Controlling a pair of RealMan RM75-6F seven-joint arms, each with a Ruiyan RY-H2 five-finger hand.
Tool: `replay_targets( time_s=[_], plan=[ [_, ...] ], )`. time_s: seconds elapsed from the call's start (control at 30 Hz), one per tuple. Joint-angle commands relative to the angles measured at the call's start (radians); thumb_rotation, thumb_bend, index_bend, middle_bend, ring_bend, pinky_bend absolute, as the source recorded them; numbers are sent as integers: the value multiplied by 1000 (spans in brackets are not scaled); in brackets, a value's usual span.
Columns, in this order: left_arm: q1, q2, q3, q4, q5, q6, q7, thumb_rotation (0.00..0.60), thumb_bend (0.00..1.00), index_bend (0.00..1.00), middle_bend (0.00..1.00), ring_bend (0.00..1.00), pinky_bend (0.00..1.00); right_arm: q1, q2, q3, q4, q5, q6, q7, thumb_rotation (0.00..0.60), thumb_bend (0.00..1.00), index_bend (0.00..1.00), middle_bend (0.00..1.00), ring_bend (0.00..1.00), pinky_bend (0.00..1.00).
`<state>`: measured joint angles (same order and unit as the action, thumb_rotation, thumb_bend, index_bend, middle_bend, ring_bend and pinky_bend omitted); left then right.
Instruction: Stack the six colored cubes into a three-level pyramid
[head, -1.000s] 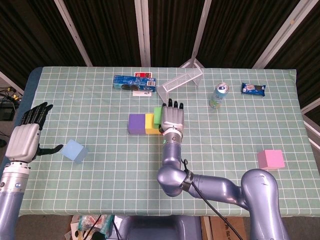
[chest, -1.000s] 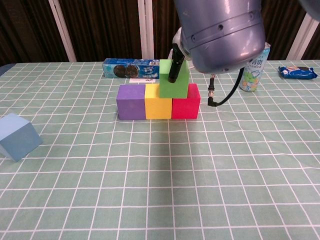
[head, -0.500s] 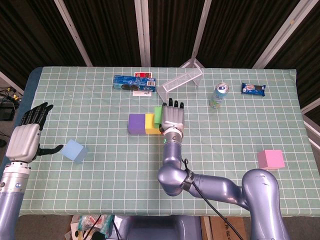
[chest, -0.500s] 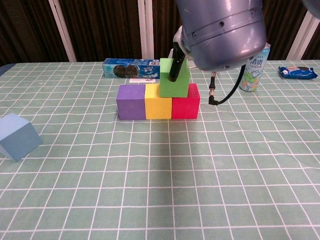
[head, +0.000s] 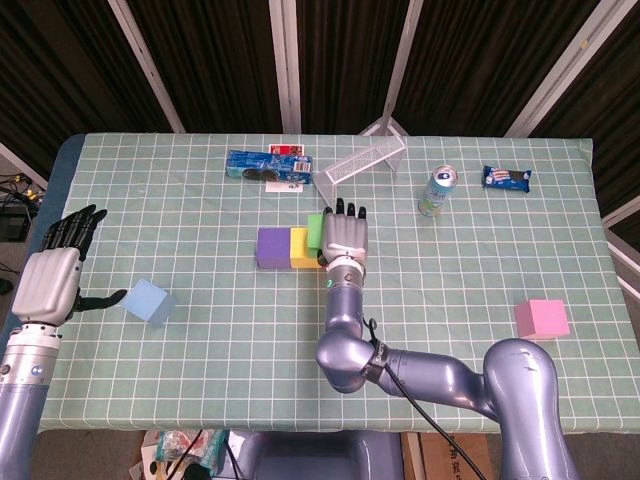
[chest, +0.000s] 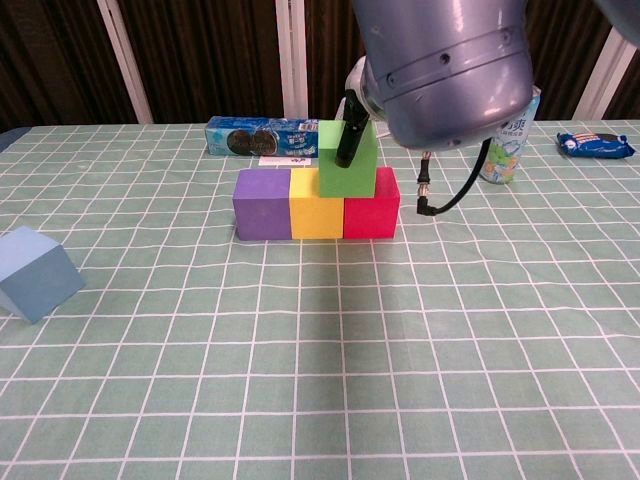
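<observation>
Holding the green cube (chest: 346, 160), my right robot hand (head: 345, 236) sits over the row of cubes, a dark finger (chest: 348, 130) pressed down the cube's front face. The green cube rests on top of the yellow cube (chest: 316, 216) and the red cube (chest: 372, 213), straddling their seam. The purple cube (chest: 261, 204) touches the yellow one on its far side, so the three form one line on the checked surface (chest: 320, 350).

My left robot hand (head: 50, 280) hangs at the surface's left edge, fingers spread wide and holding nothing. Near it lies the light blue cube (head: 149, 302), tilted. The pink cube (head: 542, 318) lies well apart, near the right edge.

Behind the row lie a blue biscuit packet (chest: 262, 136) and a can (head: 438, 191).
</observation>
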<state>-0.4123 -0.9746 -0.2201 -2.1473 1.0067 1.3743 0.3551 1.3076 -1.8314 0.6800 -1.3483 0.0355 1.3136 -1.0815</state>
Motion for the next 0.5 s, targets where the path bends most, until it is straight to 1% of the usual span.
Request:
replay_targets(
  time_s=[0.03, 0.17, 0.23, 0.5],
  plan=[
    [-1, 0, 0, 1, -2, -1, 0, 600, 46, 0, 0, 0, 8, -1, 0, 2, -2, -2, -2, 4, 600, 385, 228, 70, 29, 0],
    [-1, 0, 0, 1, -1, -1, 1, 600, 46, 0, 0, 0, 2, -2, 0, 3, -5, -1, -4, 6, 600, 384, 50, 31, 17, 0],
    [-1, 0, 0, 2, -3, -1, 1, 600, 46, 0, 0, 0, 0, -3, 1, 3, -8, 4, -4, 3, 600, 383, 4, 11, 7, 0],
    [-2, 2, -2, 3, -7, -4, -1, 600, 47, 0, 0, 0, 0, -4, 4, 5, -27, 12, -1, 1, 600, 385, 0, 0, 0, 0]
  ],
)
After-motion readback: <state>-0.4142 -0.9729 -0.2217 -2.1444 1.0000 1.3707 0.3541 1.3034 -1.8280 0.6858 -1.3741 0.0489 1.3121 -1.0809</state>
